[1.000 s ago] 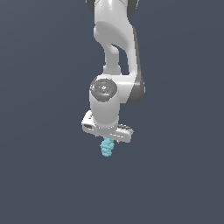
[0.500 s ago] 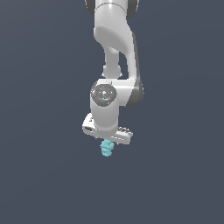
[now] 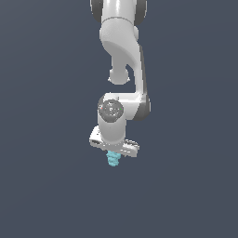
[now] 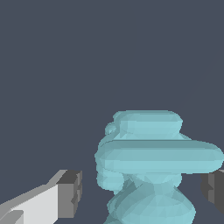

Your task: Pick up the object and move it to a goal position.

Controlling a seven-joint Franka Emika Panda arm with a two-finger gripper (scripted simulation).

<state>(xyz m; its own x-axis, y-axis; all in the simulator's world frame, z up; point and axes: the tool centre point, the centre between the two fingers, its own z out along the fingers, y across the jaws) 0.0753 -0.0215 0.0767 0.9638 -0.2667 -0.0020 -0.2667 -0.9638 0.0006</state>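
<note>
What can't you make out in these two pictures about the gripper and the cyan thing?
- Exterior view: the gripper fingers are hidden under the white hand, so contact with the cyan object cannot be judged.
- Wrist view: the object is cut off by the picture's edge; one finger pad shows a gap, the other is partly out of frame.
- No goal marker or surface shows in either view.

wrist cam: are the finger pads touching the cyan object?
No. Both pads stand off the object, with gaps on either side.
</note>
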